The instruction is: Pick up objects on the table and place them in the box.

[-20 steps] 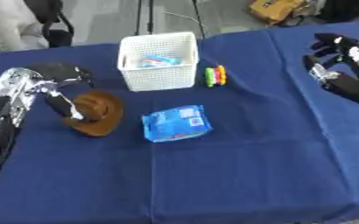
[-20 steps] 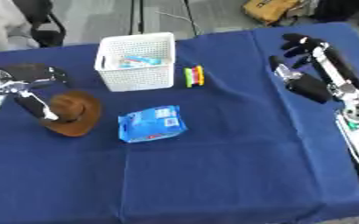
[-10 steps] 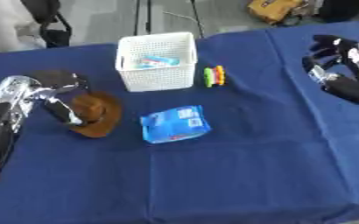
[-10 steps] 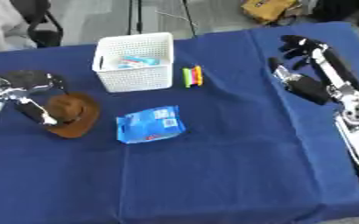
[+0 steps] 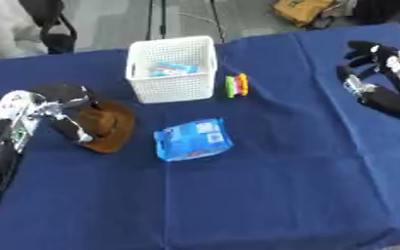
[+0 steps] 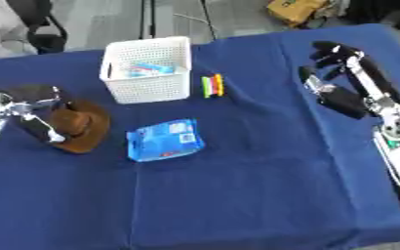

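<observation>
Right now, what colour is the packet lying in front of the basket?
Blue, with a white patch: the packet shows best in the left eye view.

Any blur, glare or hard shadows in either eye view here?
Left eye view: soft all over, left hand and brown hat smeared. Right eye view: even lighting, faint shadows under the white basket and blue packet; no glare on the cloth.

White basket point(image 5: 173, 73), blue packet point(image 5: 193, 140) (brown hat point(image 5: 107, 126))
</observation>
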You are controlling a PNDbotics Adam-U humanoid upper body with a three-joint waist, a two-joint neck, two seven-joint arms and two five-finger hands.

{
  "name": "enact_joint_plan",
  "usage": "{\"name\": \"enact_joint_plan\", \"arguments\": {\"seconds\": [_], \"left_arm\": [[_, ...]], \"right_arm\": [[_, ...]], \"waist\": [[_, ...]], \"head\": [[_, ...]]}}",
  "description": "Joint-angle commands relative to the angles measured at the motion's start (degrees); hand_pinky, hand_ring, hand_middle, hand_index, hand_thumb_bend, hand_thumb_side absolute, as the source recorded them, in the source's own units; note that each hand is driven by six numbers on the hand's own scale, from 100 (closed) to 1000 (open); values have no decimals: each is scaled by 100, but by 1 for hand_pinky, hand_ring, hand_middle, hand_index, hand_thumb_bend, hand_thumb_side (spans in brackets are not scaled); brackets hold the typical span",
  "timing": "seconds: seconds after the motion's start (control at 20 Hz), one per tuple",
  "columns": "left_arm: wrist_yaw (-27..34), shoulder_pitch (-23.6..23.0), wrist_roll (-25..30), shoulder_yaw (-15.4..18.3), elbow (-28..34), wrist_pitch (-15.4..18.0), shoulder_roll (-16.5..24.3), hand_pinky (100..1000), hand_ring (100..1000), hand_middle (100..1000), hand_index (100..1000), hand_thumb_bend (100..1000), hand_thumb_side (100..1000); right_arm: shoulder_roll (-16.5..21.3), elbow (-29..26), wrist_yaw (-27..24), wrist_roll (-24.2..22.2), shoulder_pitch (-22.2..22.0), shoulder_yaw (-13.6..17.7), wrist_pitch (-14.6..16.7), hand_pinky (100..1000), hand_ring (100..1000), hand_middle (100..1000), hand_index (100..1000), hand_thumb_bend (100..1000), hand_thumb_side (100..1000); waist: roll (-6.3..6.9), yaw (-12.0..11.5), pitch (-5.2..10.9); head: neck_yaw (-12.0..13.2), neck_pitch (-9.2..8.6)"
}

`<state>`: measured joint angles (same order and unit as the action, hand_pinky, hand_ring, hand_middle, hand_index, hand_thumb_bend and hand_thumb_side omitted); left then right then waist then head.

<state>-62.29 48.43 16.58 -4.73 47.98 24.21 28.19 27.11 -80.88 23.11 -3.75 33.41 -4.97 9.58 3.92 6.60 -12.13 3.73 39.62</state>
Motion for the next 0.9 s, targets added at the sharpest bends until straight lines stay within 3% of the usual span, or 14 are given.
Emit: {"name": "enact_joint_plan", "arguments": {"seconds": [0.05,0.25,0.5,0.9], "left_arm": [[309,70,-278,60,231,-179,143,570,481,265,390,290,203],[608,157,-173,114,736,-380,256,568,483,270,395,284,202],[746,273,-255,250,1245,-625,319,556,486,338,399,287,181],[577,497,-1414,296,1144,-1382,-24,548,515,374,430,372,196]], "right_arm": [[164,-107,-34,4,82,55,-1,633,753,756,933,328,677],[162,-84,-34,6,55,60,-2,633,753,756,933,329,677],[163,-65,-32,11,35,68,1,633,753,756,933,331,676],[144,-79,-34,0,60,49,19,633,753,756,934,334,677]], "waist": [[-36,-17,112],[-37,-53,181],[-38,-75,253],[-15,-12,263]], "head": [[-21,-6],[-31,16],[-33,19],[27,-38]]}}
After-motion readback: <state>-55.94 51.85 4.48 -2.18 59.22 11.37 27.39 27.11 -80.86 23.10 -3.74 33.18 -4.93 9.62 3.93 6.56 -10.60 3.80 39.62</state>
